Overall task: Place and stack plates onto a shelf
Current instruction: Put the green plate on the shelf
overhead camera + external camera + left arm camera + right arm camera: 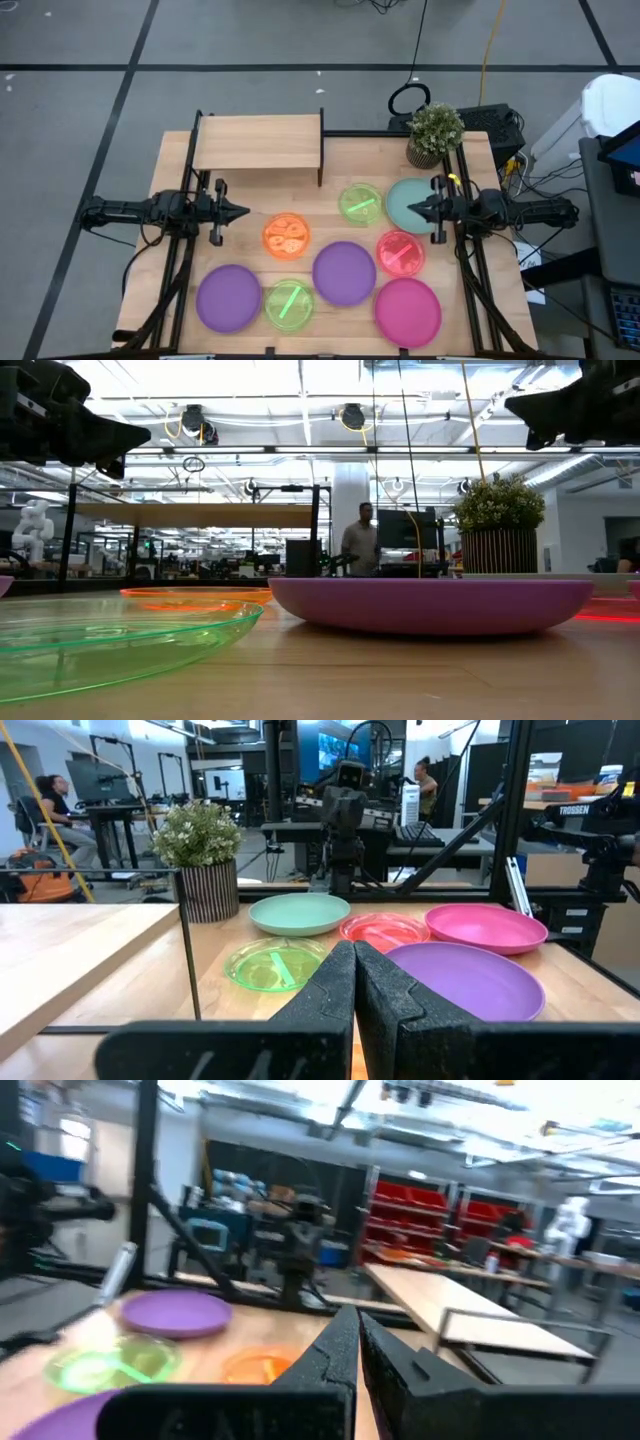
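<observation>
Both tools clenched, empty, above the tabletop.
Left tool [243, 211] and right tool [410, 208] hover; plates [345, 272] lie loose, shelf [257, 141] bare.

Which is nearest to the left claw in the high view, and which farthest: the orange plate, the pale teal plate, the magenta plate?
From the left claw:
1. Orange plate, just beside it.
2. Pale teal plate, across the table under the right claw.
3. Magenta plate, at the front right corner.
</observation>
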{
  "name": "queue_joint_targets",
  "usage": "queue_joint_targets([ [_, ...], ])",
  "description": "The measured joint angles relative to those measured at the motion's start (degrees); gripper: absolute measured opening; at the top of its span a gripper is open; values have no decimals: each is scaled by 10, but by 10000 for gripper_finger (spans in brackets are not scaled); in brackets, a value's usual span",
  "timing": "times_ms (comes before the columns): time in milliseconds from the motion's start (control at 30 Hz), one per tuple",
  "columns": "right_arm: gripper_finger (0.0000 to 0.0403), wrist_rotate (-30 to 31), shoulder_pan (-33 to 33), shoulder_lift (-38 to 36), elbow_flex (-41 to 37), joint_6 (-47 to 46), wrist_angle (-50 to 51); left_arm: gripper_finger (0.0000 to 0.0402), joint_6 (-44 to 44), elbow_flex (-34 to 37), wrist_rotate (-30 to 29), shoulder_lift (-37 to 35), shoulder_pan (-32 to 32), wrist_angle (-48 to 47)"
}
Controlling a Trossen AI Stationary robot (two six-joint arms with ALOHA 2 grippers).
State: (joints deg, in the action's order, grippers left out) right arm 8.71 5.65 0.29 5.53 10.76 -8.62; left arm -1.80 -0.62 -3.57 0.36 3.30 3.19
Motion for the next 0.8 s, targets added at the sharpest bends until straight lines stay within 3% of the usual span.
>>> queue_joint_targets([
  [267,0,6,0,68,96,-24,20,4,-10,0,0,0,0,0],
  [800,0,23,0,380,436,-44,234,4,-26,0,0,0,0,0],
])
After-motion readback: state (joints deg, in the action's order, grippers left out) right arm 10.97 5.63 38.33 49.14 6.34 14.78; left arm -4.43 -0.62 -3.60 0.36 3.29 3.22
